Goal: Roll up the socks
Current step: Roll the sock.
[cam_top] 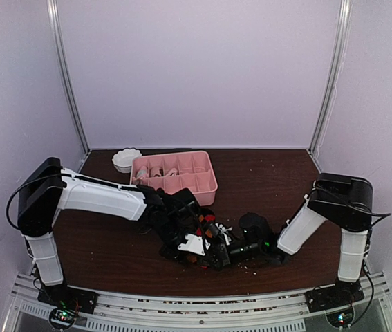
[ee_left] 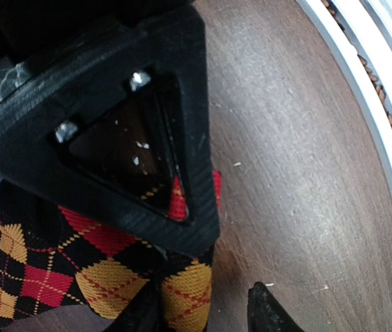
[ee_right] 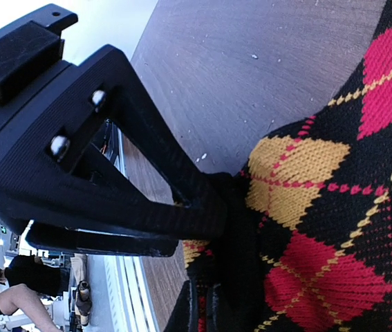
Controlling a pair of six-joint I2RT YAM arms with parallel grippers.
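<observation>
**Right gripper**: fingers pressed together, pinching the edge of the argyle sock.

**Left gripper**: jaws partly apart. One finger lies over the same black sock with its red and yellow diamonds, and the fabric runs between the two fingers. They do not grip it yet.

**Argyle sock:** on the dark wood table, near its front edge. In the top view it sits between the two grippers, the left at 9 o'clock and the right at 3 o'clock.

**Pink tray**: at 12 o'clock from the sock, apart from it.

**White bowl**: at 10 o'clock from the tray, just beside it.
</observation>
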